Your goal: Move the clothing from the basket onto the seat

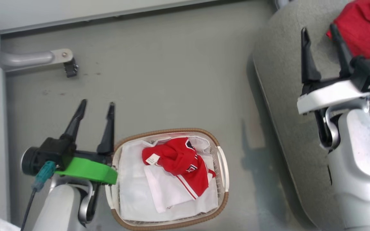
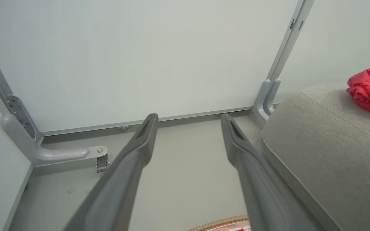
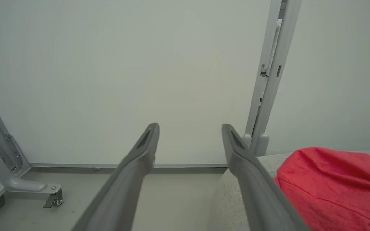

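A crumpled red jersey (image 1: 181,163) with white panels lies in the white basket (image 1: 224,166), on a white liner sheet. Another red piece of clothing (image 1: 365,27) rests on the grey seat (image 1: 281,96) at the upper right; it also shows as a red heap (image 2: 369,89) in the left wrist view and close by (image 3: 332,189) in the right wrist view. My left gripper (image 1: 96,107) hangs open over the floor just left of the basket. Above the seat, my right gripper (image 1: 320,32) is open and empty, its fingers just left of the red clothing.
The basket's brown rim (image 2: 220,222) peeks in below my left fingers. A grey partition foot with a caster (image 1: 66,62) juts over the floor at the upper left. Pale wall panels and an upright post (image 3: 268,80) close off the far side.
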{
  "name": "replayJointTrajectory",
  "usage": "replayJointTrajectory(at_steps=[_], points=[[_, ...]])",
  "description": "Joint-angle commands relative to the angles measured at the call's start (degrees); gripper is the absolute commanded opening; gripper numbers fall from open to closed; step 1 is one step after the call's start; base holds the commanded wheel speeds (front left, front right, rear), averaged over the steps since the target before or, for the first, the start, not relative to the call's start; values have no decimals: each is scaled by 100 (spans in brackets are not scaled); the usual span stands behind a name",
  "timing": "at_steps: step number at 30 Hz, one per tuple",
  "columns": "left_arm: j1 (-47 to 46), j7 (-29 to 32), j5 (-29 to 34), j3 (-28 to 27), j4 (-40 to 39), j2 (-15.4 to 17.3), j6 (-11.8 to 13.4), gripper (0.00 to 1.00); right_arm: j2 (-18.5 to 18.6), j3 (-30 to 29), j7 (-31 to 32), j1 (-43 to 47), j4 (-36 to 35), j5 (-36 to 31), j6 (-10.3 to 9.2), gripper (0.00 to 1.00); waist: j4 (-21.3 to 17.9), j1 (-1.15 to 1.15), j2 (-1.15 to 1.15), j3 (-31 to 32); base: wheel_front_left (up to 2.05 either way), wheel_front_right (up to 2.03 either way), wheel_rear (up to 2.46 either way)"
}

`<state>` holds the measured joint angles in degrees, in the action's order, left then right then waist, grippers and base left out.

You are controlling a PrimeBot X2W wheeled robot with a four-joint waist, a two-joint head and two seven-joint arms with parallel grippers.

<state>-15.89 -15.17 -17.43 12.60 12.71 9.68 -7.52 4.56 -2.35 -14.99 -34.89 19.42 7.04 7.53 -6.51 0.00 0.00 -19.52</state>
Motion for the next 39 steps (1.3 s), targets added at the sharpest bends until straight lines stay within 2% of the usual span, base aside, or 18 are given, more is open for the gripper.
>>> replayJointTrajectory(at_steps=[1, 13, 23, 32, 39], points=[[144, 4, 69, -87, 15, -28, 6, 100, -16, -3, -27, 174, 32, 45, -8, 100, 268, 0, 0, 296, 0, 0, 0], [734, 4, 299, -726, 230, -215, 6, 100, -156, 18, -28, 1219, 42, 51, -8, 100, 423, 0, 0, 769, 0, 0, 0], [1197, 4, 404, -1111, 339, -408, 7, 100, -158, 19, -29, 1930, 115, 488, -8, 100, 497, 0, 0, 1156, 0, 0, 0], [1411, 4, 394, -1127, 320, -511, 7, 100, -151, 88, -29, 2198, 128, 509, -8, 100, 523, 0, 0, 1225, 0, 0, 0], [1136, 5, 343, -802, 322, -477, 6, 100, -154, 178, -29, 1978, 2, 453, -8, 100, 418, 0, 0, 875, 0, 0, 0]])
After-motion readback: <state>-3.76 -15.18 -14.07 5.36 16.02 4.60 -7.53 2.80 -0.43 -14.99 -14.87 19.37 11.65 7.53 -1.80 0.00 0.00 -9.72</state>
